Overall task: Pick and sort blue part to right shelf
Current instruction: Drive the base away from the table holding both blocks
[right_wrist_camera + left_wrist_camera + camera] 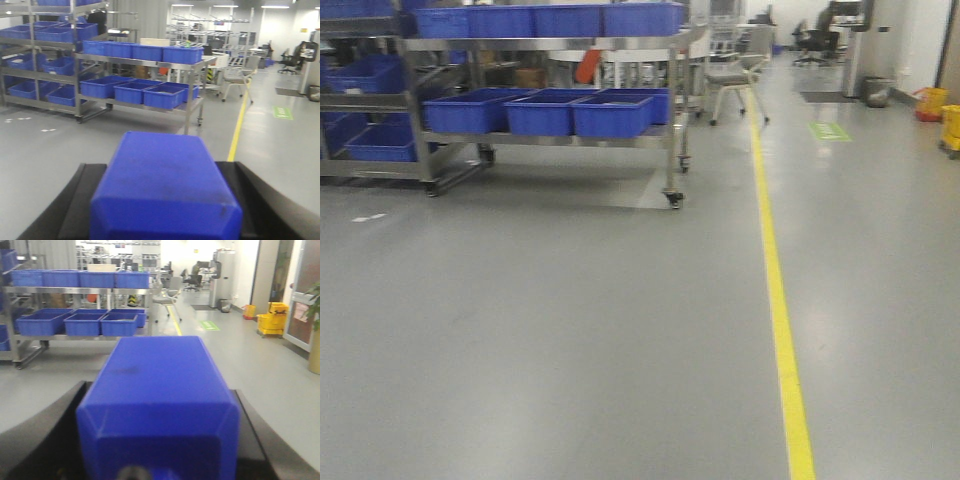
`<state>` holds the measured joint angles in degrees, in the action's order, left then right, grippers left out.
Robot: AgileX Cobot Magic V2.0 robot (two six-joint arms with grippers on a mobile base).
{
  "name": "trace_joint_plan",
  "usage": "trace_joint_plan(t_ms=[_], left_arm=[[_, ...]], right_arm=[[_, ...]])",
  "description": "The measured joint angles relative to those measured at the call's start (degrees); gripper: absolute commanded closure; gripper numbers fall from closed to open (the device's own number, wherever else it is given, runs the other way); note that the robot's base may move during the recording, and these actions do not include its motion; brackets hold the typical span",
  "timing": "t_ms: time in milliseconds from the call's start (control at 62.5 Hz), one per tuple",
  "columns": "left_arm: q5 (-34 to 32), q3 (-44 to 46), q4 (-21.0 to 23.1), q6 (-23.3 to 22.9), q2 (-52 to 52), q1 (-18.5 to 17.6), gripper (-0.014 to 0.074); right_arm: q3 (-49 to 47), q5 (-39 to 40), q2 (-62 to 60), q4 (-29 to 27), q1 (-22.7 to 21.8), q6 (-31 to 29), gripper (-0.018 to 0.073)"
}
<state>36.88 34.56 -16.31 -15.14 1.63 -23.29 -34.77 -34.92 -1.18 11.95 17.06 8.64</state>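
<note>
Blue part (159, 385) low and centred in the left wrist view, filling the foreground, top face flat, near corners bevelled, a faint dark smudge toward its left edge. Flanked on both sides by the black curved flanks of the left gripper (156, 445); impossible to tell whether the jaws press on the block or stand clear of it. Much the same in the right wrist view: second blue part (165, 175) between the black flanks of the right gripper (167, 215), grip likewise impossible to judge. Beyond both, bare grey floor (570, 330), crossed front to back by a yellow line (777, 290) right of centre. Farther on, left of that line, a wheeled steel rack (550, 44) on castors, three blue bins (610, 115) side by side along the front edge of its lower shelf, more blue bins in a row along the top shelf. Just left of it, a taller steel rack (74, 75) with blue bins on several levels. Past the wheeled rack's right end, a grey chair (725, 80) close to the yellow line. Right of the line, a green floor marking (830, 131), then a grey waste bin (876, 92) by the wall, and a yellow mop bucket (272, 320) near the right wall. Far end bright and blurred, desks and office chairs barely legible.
</note>
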Motion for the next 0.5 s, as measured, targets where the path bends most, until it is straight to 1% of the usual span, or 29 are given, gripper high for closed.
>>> trace_joint_plan(t_ms=[496], left_arm=[[0.00, 0.00, 0.00, 0.00, 0.00, 0.00, 0.0275]], right_arm=[[0.00, 0.00, 0.00, 0.00, 0.00, 0.00, 0.0375]])
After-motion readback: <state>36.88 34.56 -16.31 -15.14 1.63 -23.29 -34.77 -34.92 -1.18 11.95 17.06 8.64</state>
